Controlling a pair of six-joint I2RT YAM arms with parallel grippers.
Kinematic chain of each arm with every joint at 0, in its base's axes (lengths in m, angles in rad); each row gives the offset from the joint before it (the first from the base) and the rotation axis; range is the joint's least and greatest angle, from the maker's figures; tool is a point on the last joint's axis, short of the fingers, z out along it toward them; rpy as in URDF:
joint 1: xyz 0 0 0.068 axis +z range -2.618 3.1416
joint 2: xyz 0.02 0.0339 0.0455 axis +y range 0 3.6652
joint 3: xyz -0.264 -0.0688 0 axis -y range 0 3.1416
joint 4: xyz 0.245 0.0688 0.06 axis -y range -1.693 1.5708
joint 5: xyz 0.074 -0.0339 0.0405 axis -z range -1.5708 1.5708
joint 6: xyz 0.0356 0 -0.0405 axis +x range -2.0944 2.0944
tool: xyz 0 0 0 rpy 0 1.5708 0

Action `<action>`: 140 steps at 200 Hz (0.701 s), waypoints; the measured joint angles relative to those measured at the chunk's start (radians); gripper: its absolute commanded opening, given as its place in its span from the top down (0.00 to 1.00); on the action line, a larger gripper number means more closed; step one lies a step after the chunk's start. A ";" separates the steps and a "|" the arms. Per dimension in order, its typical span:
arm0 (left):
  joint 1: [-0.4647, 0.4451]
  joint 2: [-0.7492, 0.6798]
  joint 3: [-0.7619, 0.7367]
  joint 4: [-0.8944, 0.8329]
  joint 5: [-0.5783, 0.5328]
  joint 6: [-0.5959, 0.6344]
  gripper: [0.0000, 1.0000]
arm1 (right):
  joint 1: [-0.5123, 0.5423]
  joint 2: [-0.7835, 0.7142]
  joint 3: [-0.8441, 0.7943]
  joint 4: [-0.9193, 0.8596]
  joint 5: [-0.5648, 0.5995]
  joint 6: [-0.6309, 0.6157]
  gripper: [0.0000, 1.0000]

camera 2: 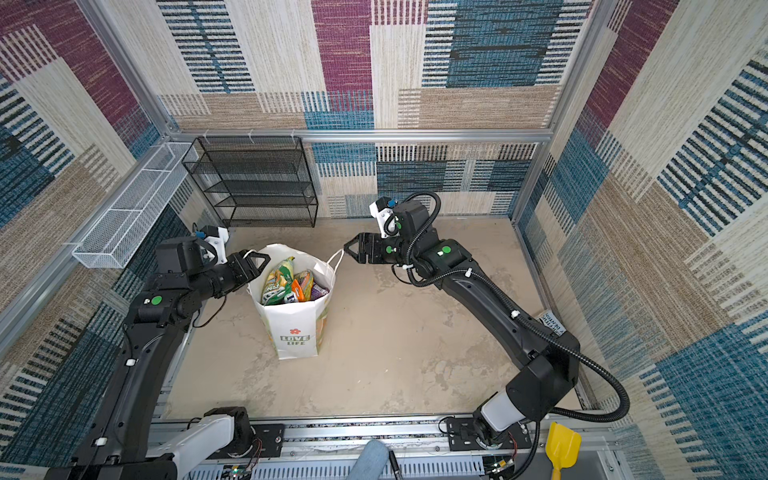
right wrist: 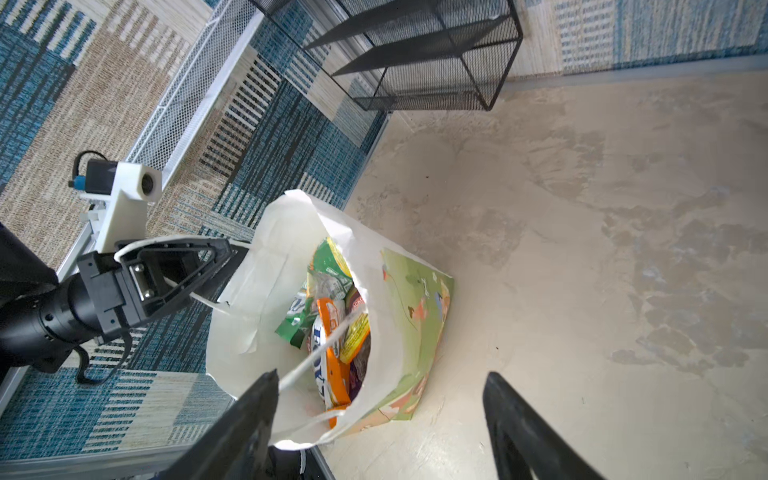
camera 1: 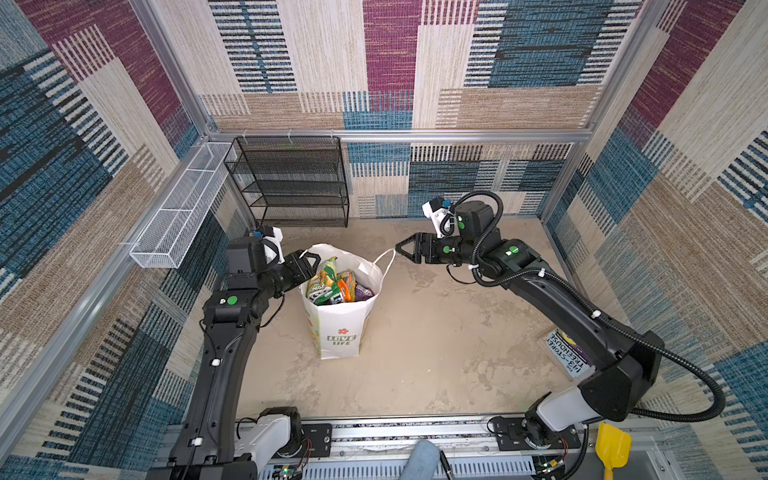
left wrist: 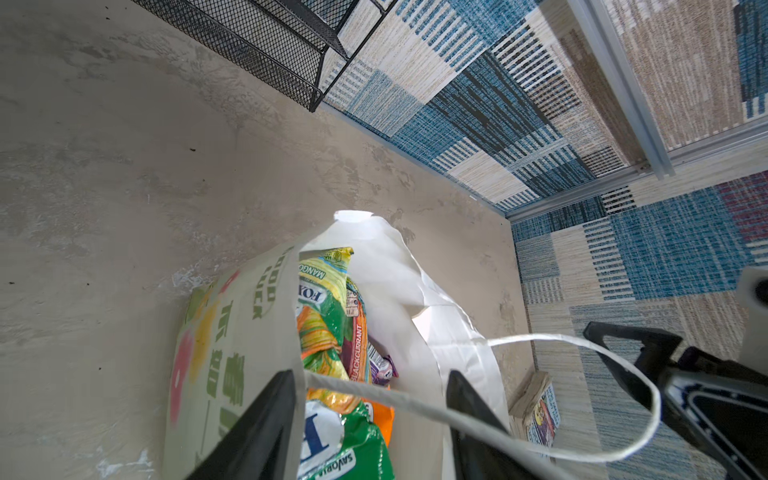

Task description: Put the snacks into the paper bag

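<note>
Checking in from the remote station: the paper bag [camera 1: 338, 332] is standing upright on the tabletop [camera 1: 436, 353], right between my two sets of fingers. The snacks [camera 1: 336, 284] are piled inside it, with FOX'S packets poking up near the mouth in green-yellow, orange and a bit of purple. My left fingers [left wrist: 266, 415] are spread apart at the bag's rim, and one white cord handle [left wrist: 415, 405] runs loose across the gap between them, so nothing is pinched there. In the right wrist view that cord looks looped over one of the left fingers. My right fingers [right wrist: 249, 415] are wide apart too, just off the opposite side of the bag, with the other handle [right wrist: 316, 357] lying up against one of them but not clamped. In both top views the tips of the right fingers sit right at that handle loop. Beyond the left fingers, against the back wall, there's a black mesh rack [camera 1: 291, 183]. A book [camera 1: 567, 353] lies on the tabletop well to the right of the right fingers, partly under the right arm.
</note>
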 measured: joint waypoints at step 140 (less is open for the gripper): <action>0.000 0.010 -0.004 0.019 0.000 -0.004 0.43 | 0.134 0.096 0.077 0.055 -0.021 0.022 0.78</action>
